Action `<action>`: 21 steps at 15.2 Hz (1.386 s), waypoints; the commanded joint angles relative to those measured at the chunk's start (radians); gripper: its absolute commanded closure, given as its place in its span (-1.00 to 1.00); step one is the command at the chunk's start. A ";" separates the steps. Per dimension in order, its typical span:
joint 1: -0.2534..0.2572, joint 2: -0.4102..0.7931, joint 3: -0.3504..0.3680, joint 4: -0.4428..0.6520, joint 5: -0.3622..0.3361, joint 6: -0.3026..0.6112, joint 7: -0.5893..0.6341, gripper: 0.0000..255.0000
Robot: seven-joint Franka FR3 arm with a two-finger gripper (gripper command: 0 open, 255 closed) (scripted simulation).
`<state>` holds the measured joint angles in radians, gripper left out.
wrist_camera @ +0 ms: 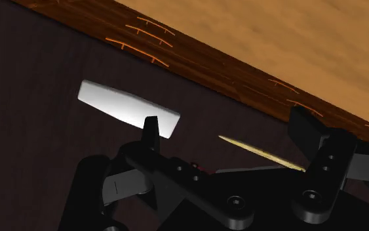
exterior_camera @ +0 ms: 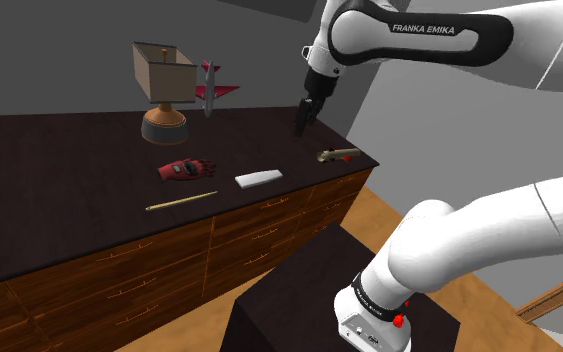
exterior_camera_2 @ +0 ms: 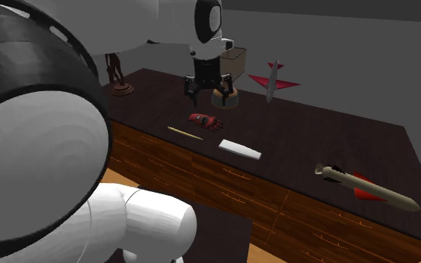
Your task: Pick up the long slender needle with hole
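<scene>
A dark, matte dresser top (exterior_camera: pixel 59 170) is seen over grained brown drawer fronts. The black gripper (exterior_camera: pixel 306 118) is held well above it, fingers spread wide, nothing clasped. A flat white slab (exterior_camera: pixel 258 179) with rounded edges and a red glove (exterior_camera: pixel 184 170) are laid near the front edge. The needle (exterior_camera: pixel 181 201), a thin, straight, pale-gold sliver, is laid just beside the glove, roughly parallel to that edge, down and toward the shoulder view's left of the gripper. In the wrist view its long axis runs nearly along the line between the fingers, so a wrist turn before descent is judged necessary. Its hole cannot be made out.
</scene>
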<state>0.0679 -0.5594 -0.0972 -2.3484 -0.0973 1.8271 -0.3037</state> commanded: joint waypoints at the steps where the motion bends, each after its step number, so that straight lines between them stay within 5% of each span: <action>1: 0.018 0.060 -0.010 -0.002 -0.003 0.065 -0.051 -1.00; 21: 0.167 0.702 0.041 0.204 0.028 0.509 -0.469 -1.00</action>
<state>0.2300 0.1112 -0.0633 -2.1643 -0.0697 2.3234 -0.7517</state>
